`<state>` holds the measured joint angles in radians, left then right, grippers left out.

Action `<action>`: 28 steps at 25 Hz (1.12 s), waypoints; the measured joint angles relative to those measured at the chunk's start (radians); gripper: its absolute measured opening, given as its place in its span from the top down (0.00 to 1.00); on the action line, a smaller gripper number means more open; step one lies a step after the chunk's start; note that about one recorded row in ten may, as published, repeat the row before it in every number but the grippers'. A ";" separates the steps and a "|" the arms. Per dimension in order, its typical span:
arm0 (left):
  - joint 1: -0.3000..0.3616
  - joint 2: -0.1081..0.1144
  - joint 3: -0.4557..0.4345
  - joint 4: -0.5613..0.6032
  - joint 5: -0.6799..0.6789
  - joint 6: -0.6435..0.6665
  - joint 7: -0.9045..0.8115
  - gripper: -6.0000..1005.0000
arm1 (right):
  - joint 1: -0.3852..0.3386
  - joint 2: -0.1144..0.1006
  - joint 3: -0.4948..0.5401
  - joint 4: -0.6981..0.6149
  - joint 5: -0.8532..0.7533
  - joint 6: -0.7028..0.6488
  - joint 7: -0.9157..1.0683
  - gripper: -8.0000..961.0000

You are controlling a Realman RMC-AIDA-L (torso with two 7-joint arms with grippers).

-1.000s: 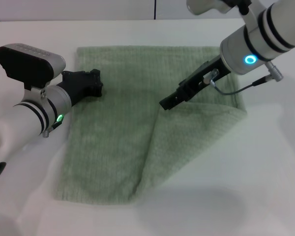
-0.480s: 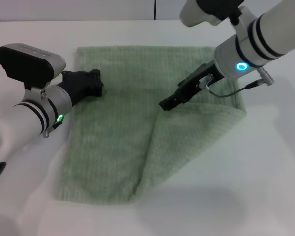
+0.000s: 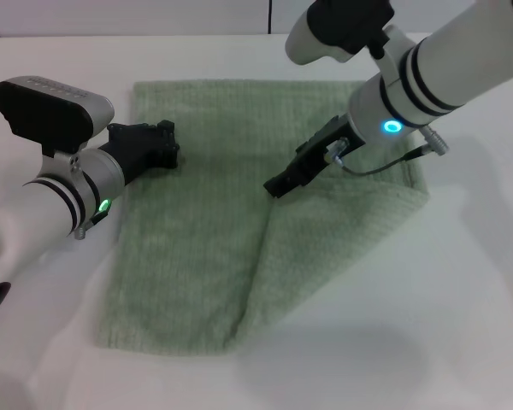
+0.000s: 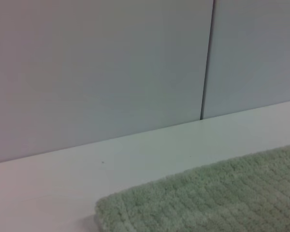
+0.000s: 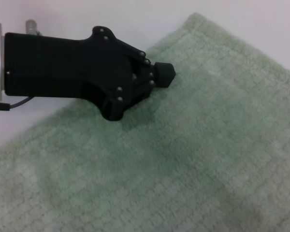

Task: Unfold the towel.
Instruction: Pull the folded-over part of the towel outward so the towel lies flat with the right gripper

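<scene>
Count: one towel (image 3: 205,231) (single piece, one corner flap folded over on the robot's right side). Two tools: left tool (image 3: 158,145) at the towel's left edge, right tool (image 3: 278,184) at the tip of the folded flap. One tabletop (image 3: 462,282). Nothing else countable.

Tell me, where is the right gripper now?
In the head view, the right gripper is over the middle of the towel, at the folded flap's top corner; the left gripper sits near the towel's left edge.
</scene>
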<state>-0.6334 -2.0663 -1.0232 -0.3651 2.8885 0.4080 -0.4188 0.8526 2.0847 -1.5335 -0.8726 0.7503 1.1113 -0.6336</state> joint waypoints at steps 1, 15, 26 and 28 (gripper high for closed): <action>0.000 0.000 0.000 0.000 0.000 0.000 0.000 1.00 | 0.005 0.000 -0.005 0.009 0.006 -0.006 -0.002 0.15; 0.000 0.000 0.000 0.001 0.000 0.000 0.000 1.00 | 0.011 0.001 -0.013 0.046 0.025 -0.036 -0.005 0.15; 0.000 0.000 0.000 0.000 0.000 0.000 0.000 1.00 | 0.016 0.002 -0.061 0.069 0.053 -0.060 -0.007 0.15; 0.000 0.000 0.000 0.000 0.000 0.000 0.000 1.00 | 0.016 0.002 -0.061 0.069 0.054 -0.060 -0.005 0.15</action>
<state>-0.6332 -2.0663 -1.0232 -0.3651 2.8885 0.4080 -0.4188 0.8686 2.0862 -1.5947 -0.8037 0.8038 1.0509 -0.6384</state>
